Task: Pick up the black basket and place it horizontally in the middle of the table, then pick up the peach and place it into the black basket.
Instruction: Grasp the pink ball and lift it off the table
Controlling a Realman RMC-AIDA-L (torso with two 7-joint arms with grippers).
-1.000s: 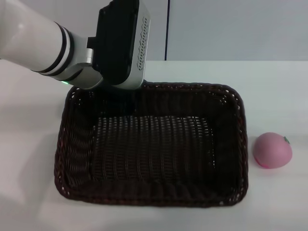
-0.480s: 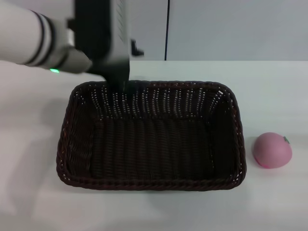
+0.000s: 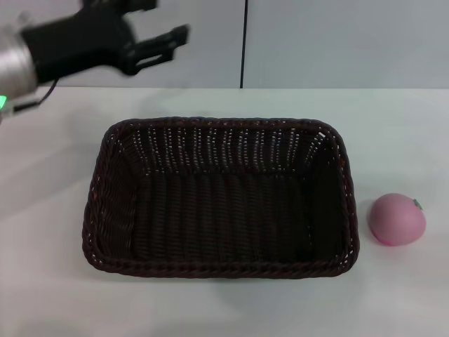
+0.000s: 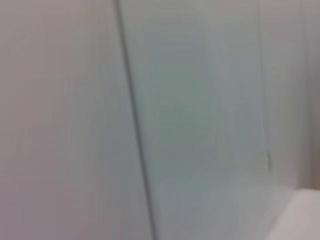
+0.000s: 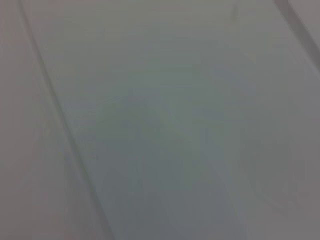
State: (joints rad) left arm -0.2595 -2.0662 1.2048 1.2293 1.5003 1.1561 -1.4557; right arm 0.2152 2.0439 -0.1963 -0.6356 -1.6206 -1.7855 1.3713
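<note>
The black basket [image 3: 217, 268] lies flat and lengthwise across the middle of the white table [image 3: 400, 133], and it is empty. The pink peach [image 3: 397, 219] sits on the table just right of the basket, apart from its rim. My left gripper [image 3: 171, 17] is open and empty, raised high above the table's far left, behind and to the left of the basket. The right gripper is out of view. Both wrist views show only blurred wall.
A pale wall with a dark vertical seam [image 3: 245, 42] stands behind the table's far edge. Bare tabletop surrounds the basket on the left, front and right.
My left gripper has let go of the basket's far rim and moved up and to the left, away from it. The basket has settled flat. The peach has not moved.
</note>
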